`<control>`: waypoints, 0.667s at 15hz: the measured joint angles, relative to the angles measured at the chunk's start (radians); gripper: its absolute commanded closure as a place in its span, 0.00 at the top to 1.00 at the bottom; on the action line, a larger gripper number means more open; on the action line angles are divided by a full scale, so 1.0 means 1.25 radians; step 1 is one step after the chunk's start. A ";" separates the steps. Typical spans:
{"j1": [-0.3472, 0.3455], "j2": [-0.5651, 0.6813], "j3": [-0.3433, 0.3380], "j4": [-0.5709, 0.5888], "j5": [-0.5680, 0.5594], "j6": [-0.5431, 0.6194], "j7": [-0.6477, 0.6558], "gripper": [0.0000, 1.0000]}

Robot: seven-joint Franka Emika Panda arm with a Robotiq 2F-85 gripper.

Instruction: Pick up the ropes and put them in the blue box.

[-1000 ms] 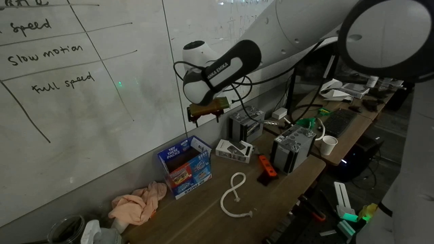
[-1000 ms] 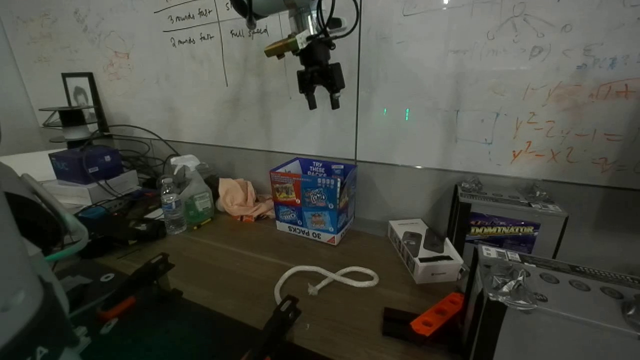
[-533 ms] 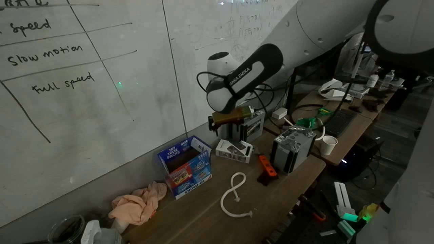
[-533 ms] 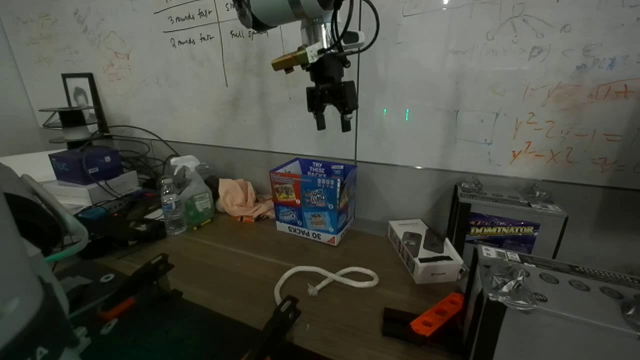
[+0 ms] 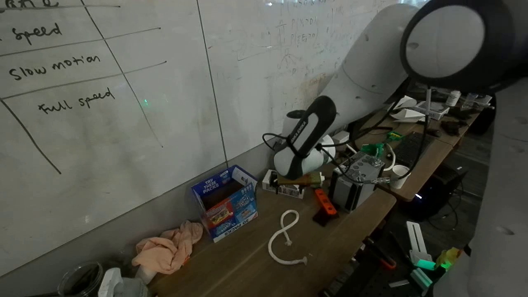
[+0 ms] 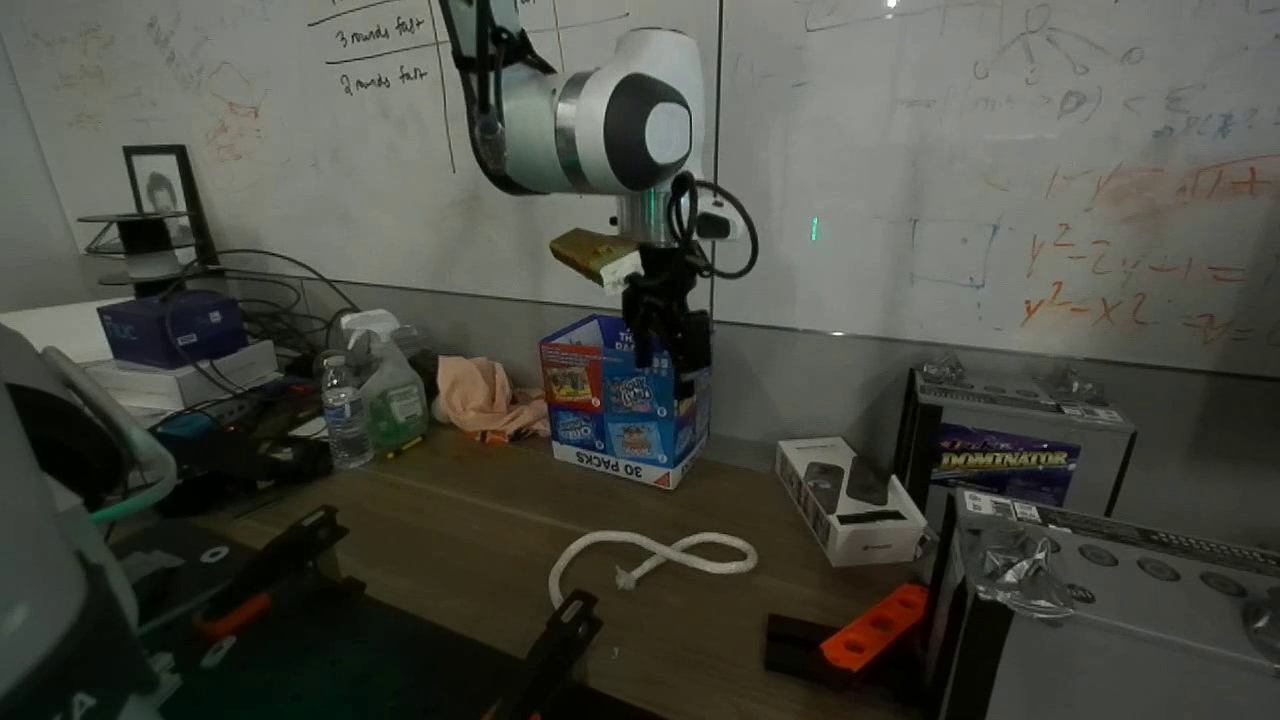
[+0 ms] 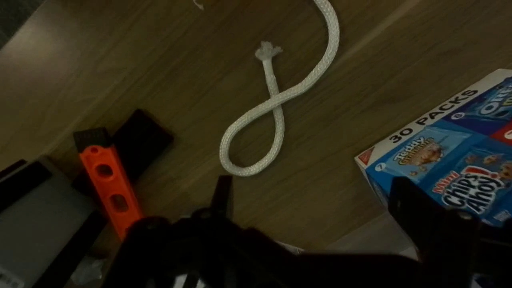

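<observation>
A white rope lies in a loose loop on the wooden table in both exterior views (image 5: 270, 246) (image 6: 668, 553). The wrist view also shows the rope (image 7: 276, 101), with its loop just ahead of one finger. The blue box (image 5: 231, 214) is an open-topped snack carton standing against the wall; it also shows in an exterior view (image 6: 625, 405) and at the right of the wrist view (image 7: 436, 156). My gripper (image 7: 312, 179) is open and empty above the table. In an exterior view the gripper (image 6: 664, 378) overlaps the box; its fingers are mostly hidden by the arm in the view from across.
A white carton (image 6: 875, 545), an orange level (image 6: 875, 630) on a dark block and grey units (image 6: 1020, 430) stand right of the rope. A peach cloth (image 5: 169, 247) lies beside the blue box. Black clamps (image 6: 555, 650) sit at the table's near edge. A whiteboard rises behind.
My arm has come down and moved to the right in one exterior view, bringing the gripper from high before the whiteboard to box height. The rope and box have not moved.
</observation>
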 measured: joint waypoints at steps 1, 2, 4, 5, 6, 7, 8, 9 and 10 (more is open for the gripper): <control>0.000 0.033 0.002 -0.002 0.025 0.033 -0.007 1.00; 0.000 0.069 0.004 -0.001 0.049 0.062 -0.013 1.00; 0.001 0.138 0.011 0.011 0.089 0.110 -0.017 1.00; 0.001 0.170 0.016 0.020 0.107 0.127 -0.020 1.00; 0.001 0.201 0.023 0.032 0.123 0.142 -0.025 1.00; 0.001 0.230 0.030 0.045 0.137 0.156 -0.030 1.00; 0.000 0.257 0.038 0.060 0.148 0.168 -0.033 1.00; 0.000 0.283 0.046 0.075 0.159 0.179 -0.036 1.00; 0.000 0.308 0.053 0.093 0.168 0.186 -0.037 1.00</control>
